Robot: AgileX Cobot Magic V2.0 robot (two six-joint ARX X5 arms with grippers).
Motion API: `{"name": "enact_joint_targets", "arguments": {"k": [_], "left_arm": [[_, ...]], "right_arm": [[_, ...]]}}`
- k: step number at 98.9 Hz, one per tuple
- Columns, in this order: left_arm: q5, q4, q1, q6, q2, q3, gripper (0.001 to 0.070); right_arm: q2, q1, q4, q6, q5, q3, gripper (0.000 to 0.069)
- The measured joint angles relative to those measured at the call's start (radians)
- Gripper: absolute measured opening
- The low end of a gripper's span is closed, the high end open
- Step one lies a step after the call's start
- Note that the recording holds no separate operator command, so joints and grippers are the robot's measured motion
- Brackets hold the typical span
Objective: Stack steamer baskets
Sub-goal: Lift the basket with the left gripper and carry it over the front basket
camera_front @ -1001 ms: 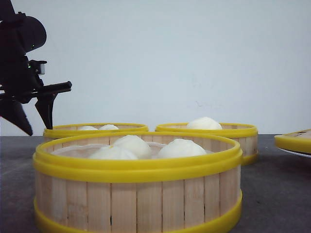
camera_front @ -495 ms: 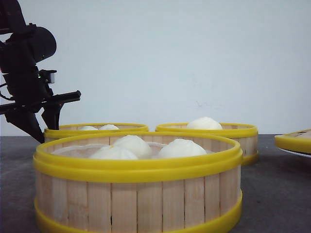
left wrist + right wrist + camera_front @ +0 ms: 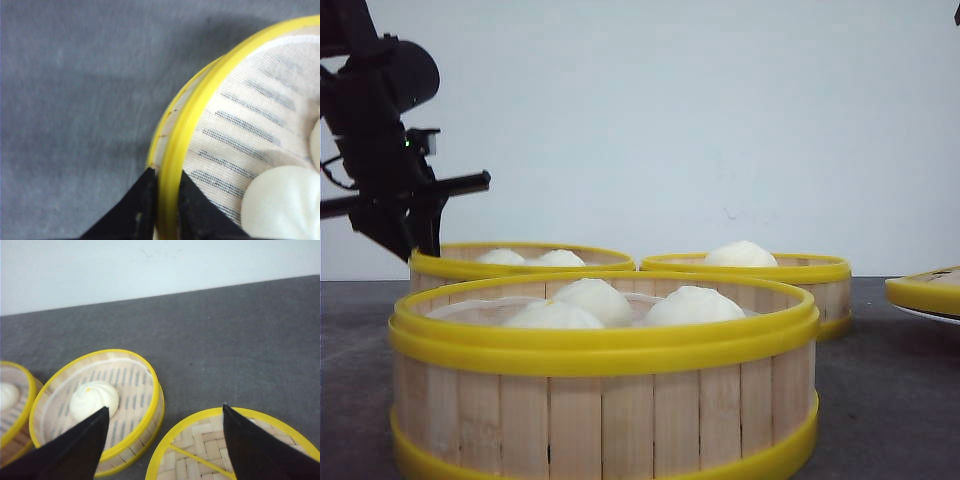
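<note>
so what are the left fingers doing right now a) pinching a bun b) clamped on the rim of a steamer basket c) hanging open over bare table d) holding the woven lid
b, the left wrist view shows the left fingers closed either side of the steamer basket rim.

Partly hidden and cropped items

The near steamer basket [image 3: 600, 390] hides the lower walls of both baskets behind it and runs off the frame's bottom; the woven lid [image 3: 235, 450] is cut by frame edges in the front and right wrist views.
</note>
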Motion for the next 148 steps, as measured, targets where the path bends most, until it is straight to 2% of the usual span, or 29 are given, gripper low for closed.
{"name": "enact_joint_targets", "arguments": {"k": [17, 28, 36, 52, 63, 71, 96, 108, 128, 141, 148], "left_arm": [[0.026, -0.068, 0.049, -0.001, -0.010, 0.093, 0.0027], [0.070, -0.092, 0.076, -0.001, -0.059, 0.111, 0.0027], [0.118, -0.117, 0.084, 0.002, -0.128, 0.111, 0.0027], [0.143, -0.164, 0.081, 0.043, -0.294, 0.119, 0.0027], [0.188, -0.220, 0.081, 0.058, -0.404, 0.119, 0.0027], [0.198, -0.269, 0.071, 0.069, -0.472, 0.119, 0.0027], [0.198, -0.425, -0.017, 0.108, -0.627, 0.119, 0.0027], [0.198, -0.451, -0.072, 0.120, -0.663, 0.098, 0.0027], [0.176, -0.432, -0.155, 0.119, -0.699, -0.068, 0.0027], [0.157, -0.360, -0.249, 0.108, -0.702, -0.204, 0.0027], [0.129, -0.324, -0.300, 0.103, -0.699, -0.254, 0.0027]], "right_arm": [[0.004, 0.005, -0.006, -0.020, 0.010, 0.000, 0.0445], [0.004, 0.007, -0.008, -0.025, 0.036, 0.000, 0.0445], [0.004, 0.008, -0.011, -0.026, 0.043, 0.000, 0.0445], [0.004, 0.019, -0.011, -0.026, 0.046, 0.000, 0.0445], [0.004, 0.028, -0.011, -0.026, 0.046, 0.000, 0.0445], [0.004, 0.038, -0.011, -0.026, 0.046, 0.000, 0.0445], [0.004, 0.049, -0.011, -0.026, 0.046, 0.000, 0.0445], [0.004, 0.051, -0.011, -0.025, 0.046, 0.000, 0.0445], [0.004, 0.071, -0.011, -0.025, 0.047, 0.000, 0.0445], [0.004, 0.079, -0.011, -0.025, 0.048, 0.000, 0.0445], [0.004, 0.083, -0.011, -0.026, 0.049, 0.000, 0.0445]]}}
